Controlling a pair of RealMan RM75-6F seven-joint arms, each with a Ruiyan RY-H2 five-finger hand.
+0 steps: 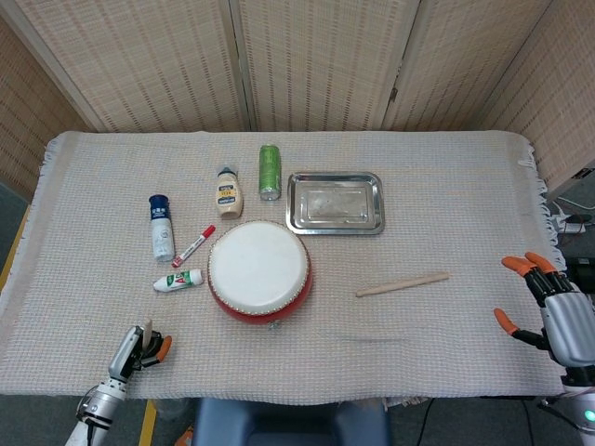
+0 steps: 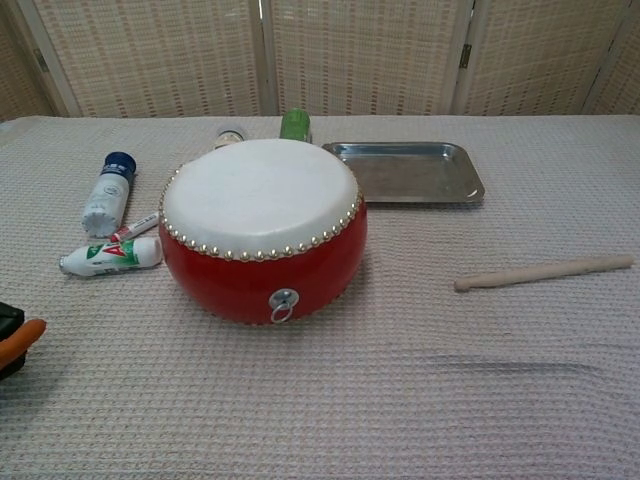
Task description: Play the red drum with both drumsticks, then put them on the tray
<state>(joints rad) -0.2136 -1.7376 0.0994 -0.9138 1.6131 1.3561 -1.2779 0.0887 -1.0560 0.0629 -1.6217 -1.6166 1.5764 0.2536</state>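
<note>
Right now one drumstick (image 1: 403, 283) lies crosswise on the tabletop between the drum (image 1: 258, 269) and the spread, empty right hand (image 1: 558, 311), the nearer one, while the left hand (image 1: 138, 348) grips another stick.

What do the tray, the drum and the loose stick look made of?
Tray: metal, likely stainless steel; shiny silver surface with soft reflections.
Drum: glossy red shell, possibly lacquered wood or plastic; matte white head, skin or synthetic, pinned by a row of metal studs, with a metal ring on the front.
Stick: bare pale wood, matte and unpainted.
</note>
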